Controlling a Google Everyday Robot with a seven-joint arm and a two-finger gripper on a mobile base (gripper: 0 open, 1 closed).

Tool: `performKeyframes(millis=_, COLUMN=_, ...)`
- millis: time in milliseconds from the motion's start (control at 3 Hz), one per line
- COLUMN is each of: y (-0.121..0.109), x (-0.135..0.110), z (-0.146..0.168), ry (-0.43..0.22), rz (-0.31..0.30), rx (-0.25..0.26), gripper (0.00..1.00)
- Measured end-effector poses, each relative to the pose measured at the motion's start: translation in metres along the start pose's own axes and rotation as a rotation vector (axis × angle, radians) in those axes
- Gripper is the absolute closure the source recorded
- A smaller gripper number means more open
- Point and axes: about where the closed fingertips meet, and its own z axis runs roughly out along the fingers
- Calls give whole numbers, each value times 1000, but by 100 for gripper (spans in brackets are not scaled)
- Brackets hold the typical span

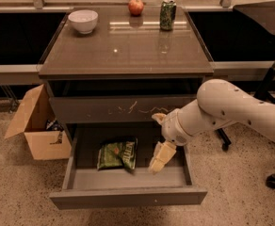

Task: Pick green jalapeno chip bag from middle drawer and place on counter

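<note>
Currently, the middle drawer [128, 197] is seen pulled out of the cabinet, with its plain front panel toward the camera. The green jalapeno chip bag [117, 153] is located inside this drawer, lying flat on the drawer floor, left of centre. The bag is not gripped and nothing rests on it.

The pincer [155, 142] is positioned over the right half of the open drawer, carried by the white arm [236, 108], which enters from the right. Its two pale fingers are held wide apart: the upper finger [158, 118] is seen against the scratched drawer front [104, 109] above, and the lower finger [161, 157] is angled down into the drawer. The lower finger is placed just beside the right edge of the bag, with a narrow gap visible between them. Nothing is held in the pincer.

The surface [123, 51] forms the glossy top of the cabinet. A white bowl [83, 20] is set at its rear left corner. A red apple [136, 6] and a green can [167, 14] are set near each other along the rear edge, the can upright. An open cardboard box [34, 126] is placed on the floor to the left of the cabinet. Part of an office chair [269, 79] is seen at the right.
</note>
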Motion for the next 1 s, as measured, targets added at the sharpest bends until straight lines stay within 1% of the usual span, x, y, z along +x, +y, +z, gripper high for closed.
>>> performKeyframes(millis=333, y=0, x=0, z=0, ry=0, rz=0, rx=0, gripper=0)
performKeyframes(millis=667, y=0, x=9, z=29, ry=-36, rz=-11, rx=-36, gripper=0)
performKeyframes(millis=1000, y=0, x=25, z=84, ry=-52, rz=-24, rx=-85, gripper=0)
